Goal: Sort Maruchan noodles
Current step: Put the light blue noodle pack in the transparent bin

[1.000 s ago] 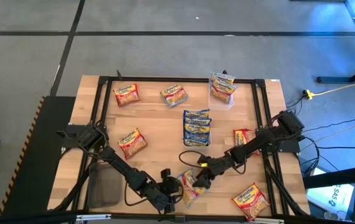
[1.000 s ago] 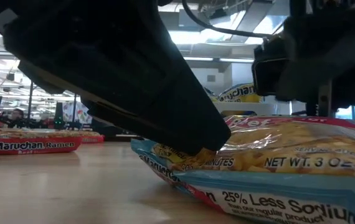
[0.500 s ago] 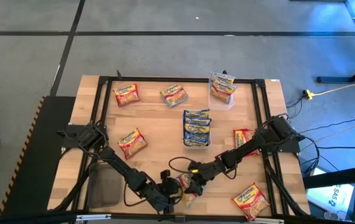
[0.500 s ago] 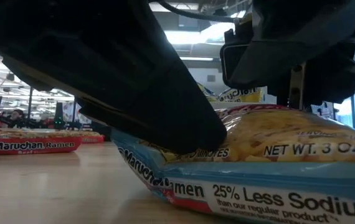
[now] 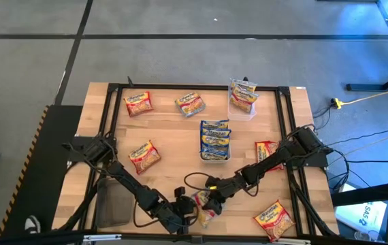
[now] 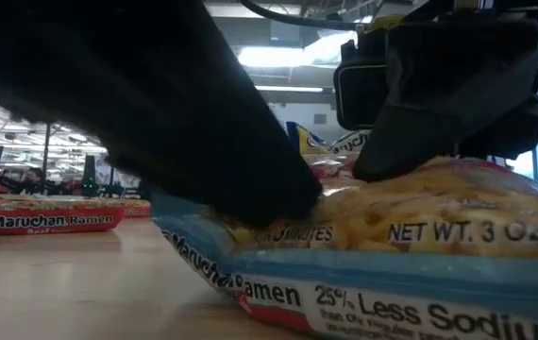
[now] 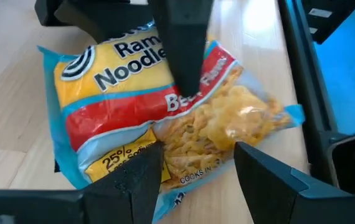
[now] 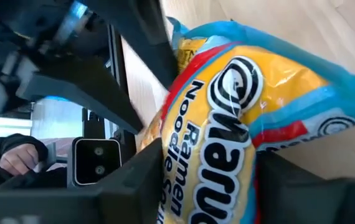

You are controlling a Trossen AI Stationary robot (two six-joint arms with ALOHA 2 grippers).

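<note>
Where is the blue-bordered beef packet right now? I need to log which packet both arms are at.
In the high view, the blue-bordered packet lies at the table's near edge, about centre, between the left tool and the right tool.

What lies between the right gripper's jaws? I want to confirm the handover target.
A blue-bordered Maruchan packet sits between the right gripper jaws, as the right wrist view shows. The left gripper straddles its other end.
</note>
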